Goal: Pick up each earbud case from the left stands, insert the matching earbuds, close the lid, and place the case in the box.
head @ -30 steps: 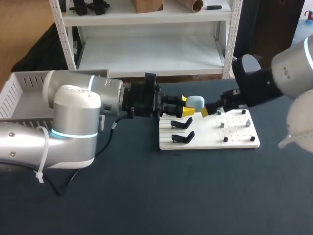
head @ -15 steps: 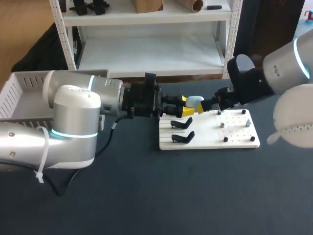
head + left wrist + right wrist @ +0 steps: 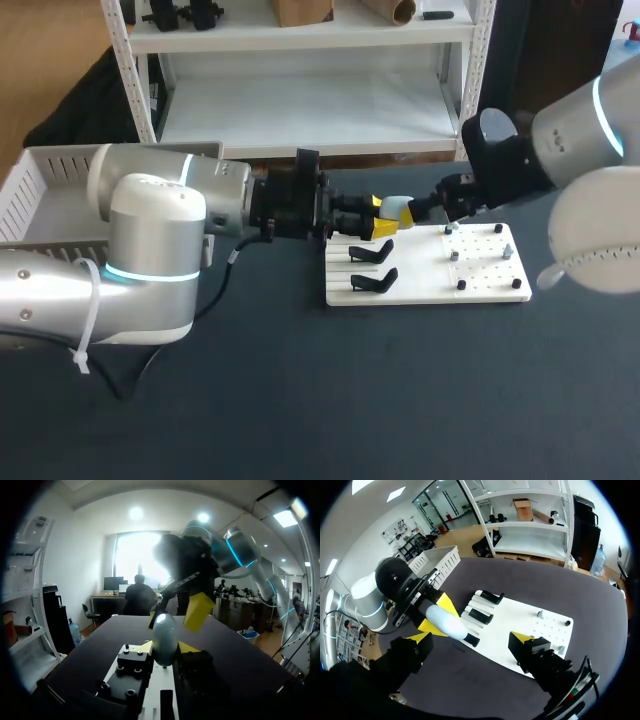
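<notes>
One case [image 3: 398, 208] in play, pinched from both sides between the yellow tips of the left gripper [image 3: 379, 219] and hanging above the 11 o'clock corner of the white board [image 3: 480, 285]. Not yet near the box [image 3: 40, 190], out at 10 o'clock on the counter [image 3: 300, 400].

Over the last second, no shift in the left arm or the case. Right arm drawn in from about 4 o'clock of the case, now tight beside it at 3 o'clock. Right gripper [image 3: 470, 638] spread wide, nothing seen in it, with the case just ahead of its open fingers. Probably a lid or earbud step coming up, with the left arm as the steady holder. No lid seam visible, so open or closed cannot be told.

Smooth, glossy, pale blue egg shape to the case, likely slippery under a side push. Flat, matte, rigid board. Three black curved stands [image 3: 372, 281] at its 9 o'clock side, all bare. Small dark pegs [image 3: 461, 284] dotted over the 3 o'clock half, too small to tell earbuds among them. Dark, dull, cloth-like counter top. Slatted white plastic walls on the box.
</notes>
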### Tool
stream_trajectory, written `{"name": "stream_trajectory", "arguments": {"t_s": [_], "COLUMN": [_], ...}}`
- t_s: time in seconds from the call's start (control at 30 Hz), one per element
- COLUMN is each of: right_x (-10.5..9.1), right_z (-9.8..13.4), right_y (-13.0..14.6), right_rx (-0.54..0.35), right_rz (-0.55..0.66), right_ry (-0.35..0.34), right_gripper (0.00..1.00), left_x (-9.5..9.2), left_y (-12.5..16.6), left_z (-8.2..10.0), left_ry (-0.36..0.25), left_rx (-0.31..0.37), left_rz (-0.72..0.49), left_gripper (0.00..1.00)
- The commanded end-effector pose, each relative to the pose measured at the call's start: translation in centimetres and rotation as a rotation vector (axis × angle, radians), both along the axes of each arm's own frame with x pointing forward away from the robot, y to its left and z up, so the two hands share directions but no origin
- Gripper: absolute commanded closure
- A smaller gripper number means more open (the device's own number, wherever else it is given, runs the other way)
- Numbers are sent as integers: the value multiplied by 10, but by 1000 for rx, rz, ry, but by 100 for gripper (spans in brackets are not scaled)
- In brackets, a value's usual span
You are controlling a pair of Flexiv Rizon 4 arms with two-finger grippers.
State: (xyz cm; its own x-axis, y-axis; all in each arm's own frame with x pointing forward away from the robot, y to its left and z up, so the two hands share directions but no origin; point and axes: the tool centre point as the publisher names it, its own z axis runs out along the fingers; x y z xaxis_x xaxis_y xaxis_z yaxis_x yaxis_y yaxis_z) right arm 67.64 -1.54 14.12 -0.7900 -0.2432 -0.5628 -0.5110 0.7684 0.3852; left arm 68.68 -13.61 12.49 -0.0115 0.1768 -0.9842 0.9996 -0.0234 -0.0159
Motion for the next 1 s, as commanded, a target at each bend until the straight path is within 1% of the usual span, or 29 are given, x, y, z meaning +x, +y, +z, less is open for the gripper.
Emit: {"name": "stream_trajectory", "arguments": {"t_s": [0.03, 0.33, 0.7, 0.87, 0.93, 1.0], "right_x": [4, 8, 15, 18, 19, 20], "right_z": [-2, -3, 3, 17, 25, 34], "right_y": [2, 2, 1, -3, -7, -15], "right_rx": [-5, -5, -9, 4, 10, -1], "right_rz": [-5, -13, -26, -41, -49, -53], "right_ry": [6, 8, -1, -39, -65, -90], "right_gripper": [0, 0, 0, 0, 0, 0], "left_x": [-1, -1, -1, -1, -1, -1], "left_y": [0, 0, 0, 0, 0, 0], "left_z": [-1, -1, -1, -1, -1, -1], "left_ry": [-3, -3, -3, -3, -3, -3], "left_rx": [-3, -3, -3, -3, -3, -3], "left_rz": [6, 6, 6, 6, 6, 6], "left_gripper": [100, 100, 100, 100, 100, 100]}}
